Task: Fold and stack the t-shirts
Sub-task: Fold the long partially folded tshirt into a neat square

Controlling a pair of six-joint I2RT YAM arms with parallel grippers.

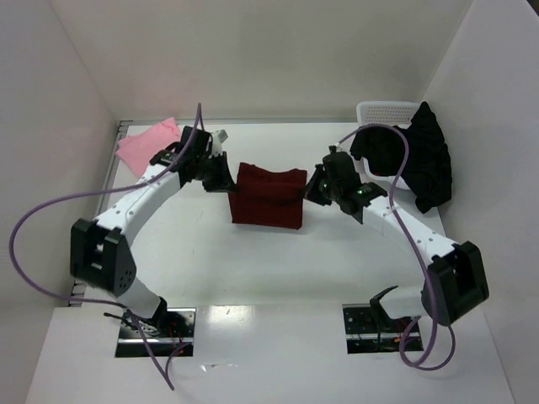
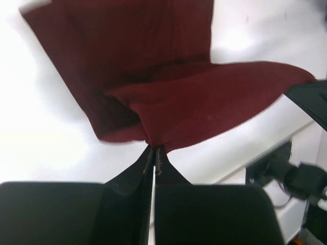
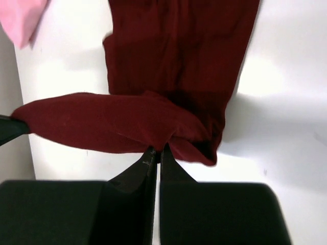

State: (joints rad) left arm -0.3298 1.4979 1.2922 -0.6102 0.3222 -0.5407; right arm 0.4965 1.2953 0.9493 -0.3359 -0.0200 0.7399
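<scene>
**Item 1, maroon shirt** (image 1: 268,195). Centre of the worktop (image 1: 253,269), partly folded. One edge is lifted and stretched between the two arms; the rest lies flat.

**Item 2, left end effector** (image 2: 154,152). At the shirt's 9 o'clock edge, clenched on a corner of the maroon cloth with the jaws pressed together.

**Item 3, right end effector** (image 3: 155,151). At the shirt's 3 o'clock edge, likewise clenched on the opposite maroon corner.

**Item 4, pink shirt** (image 1: 147,143). At 10 o'clock, flat on the worktop and well apart from the fold.

**Item 5, black shirt** (image 1: 421,156). At 2 o'clock, heaped over the rim of the basket (image 1: 383,109) and not yet folded.

**Hazards (judged).**
- Each grip takes only a thin bite of hem, so a pull outward by either arm could slip the cloth free and drop the flap crooked.
- If the arms travel unevenly, the raised edge would land skewed over the lower layer.
- Too much lift may drag the flat part across the worktop.

**View notes.**
- The top camera alone shows all three shirts, the basket and both arms, but hides the jaw tips behind the wrists.
- The wrist cameras alone show the pinch itself and the lifted band of cloth sagging between the grips.
- The right wrist view also catches a pink corner at 11 o'clock.
</scene>
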